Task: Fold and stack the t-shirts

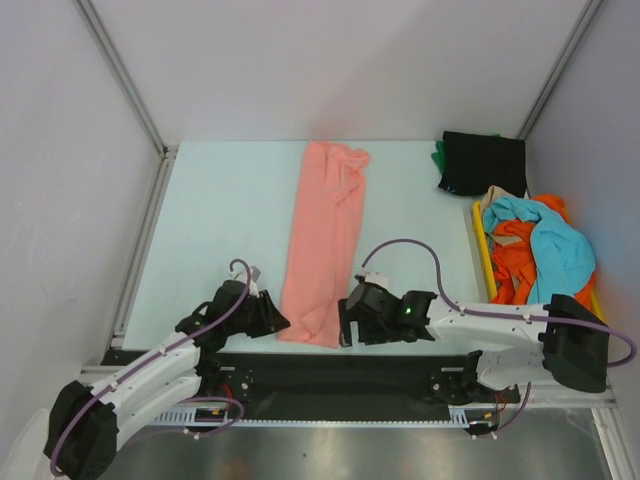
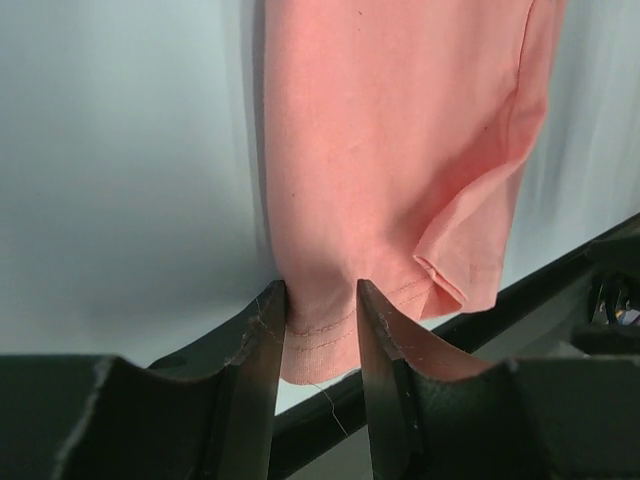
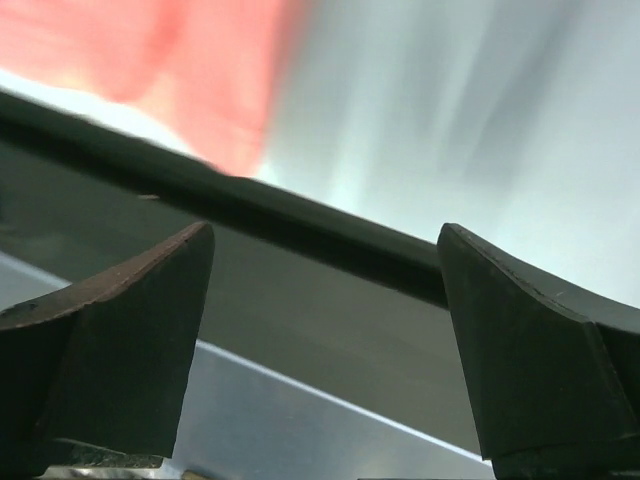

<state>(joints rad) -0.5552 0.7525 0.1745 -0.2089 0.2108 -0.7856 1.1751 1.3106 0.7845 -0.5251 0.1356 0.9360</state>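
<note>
Left claw (image 2: 318, 290) narrowly released astride salmon shirt (image 2: 380, 150) 6 o'clock hem, right claw (image 3: 325, 235) released wide at hem's 3 o'clock.

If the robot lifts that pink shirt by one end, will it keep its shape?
Probably floppy: the pink shirt lies limp and wrinkled at its far end, so it should sag from any grip. It looks thin, so likely light. Its folded layers by the left gripper may fall open.

Left of left pincer (image 2: 315, 290), open counter (image 1: 220, 220). Between it and right pincer (image 3: 325, 240), salmon shirt (image 1: 325, 240) lying flat. Farther right, yellow tray (image 1: 481, 250) heaped with shirts (image 1: 540, 250).
</note>
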